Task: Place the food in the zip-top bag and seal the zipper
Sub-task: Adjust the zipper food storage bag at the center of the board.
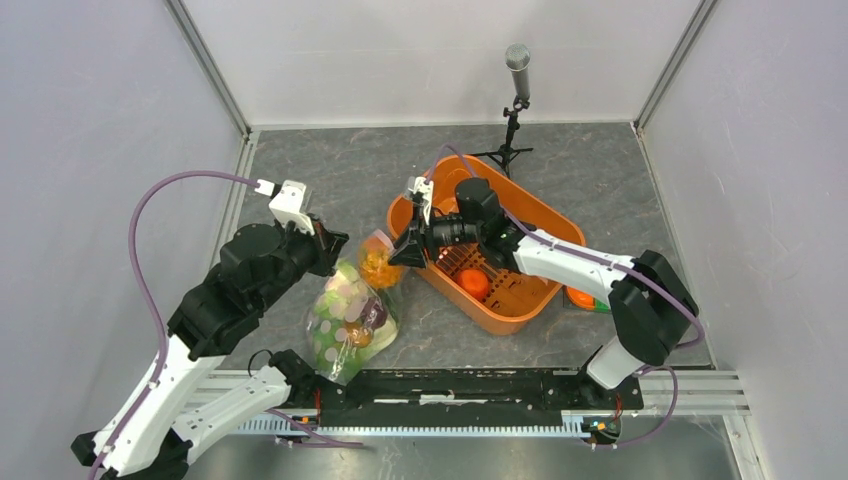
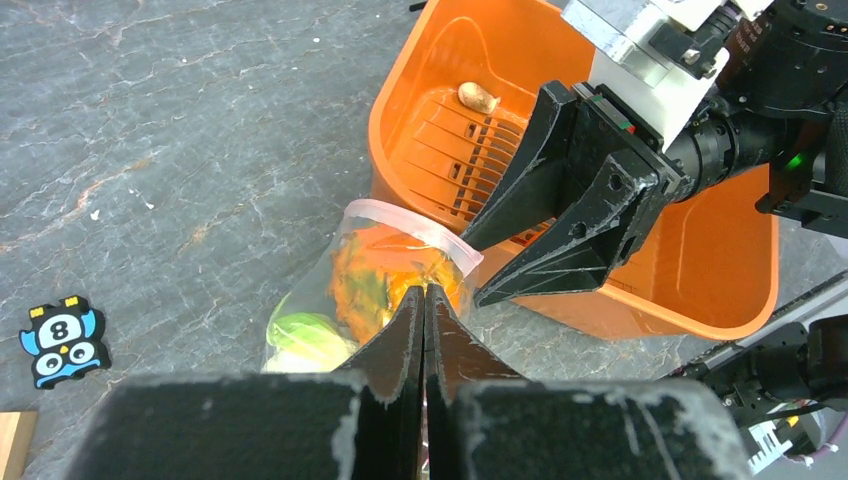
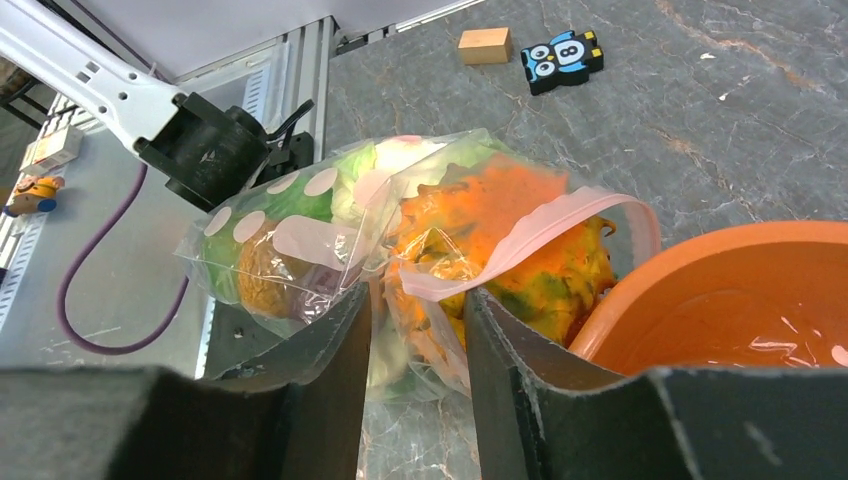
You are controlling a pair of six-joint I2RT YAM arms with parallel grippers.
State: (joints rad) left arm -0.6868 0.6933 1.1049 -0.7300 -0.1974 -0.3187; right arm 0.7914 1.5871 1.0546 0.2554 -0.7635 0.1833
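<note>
Holding the left hand (image 2: 425,295) with its fingers pressed flat together, I have the tips in the air above and beside the zip-top bag (image 1: 350,320), clear of it. They pinch no film.

The bag lies left of centre, near the desk's (image 1: 330,170) near edge, with its mouth raised toward the orange basket (image 1: 520,312). It is already bulging with food: leafy green pieces low down and the orange pumpkin (image 3: 500,200) crowding the opening. The zipper (image 3: 540,235) loops over the pumpkin, unsealed.

My right hand (image 3: 418,292) sits at that mouth, fingers apart, one on each side of the pink strip, gripping nothing.

More food looks left: an orange piece (image 1: 474,284) in the basket at the desk's middle and another (image 1: 583,297) just past the basket's right end.

To do this well, I judge the pumpkin must be pushed deeper so the strip clears it. The left hand should hold the bag steady as an anchor. I would grip the strip itself, not loose film, which would slip.
</note>
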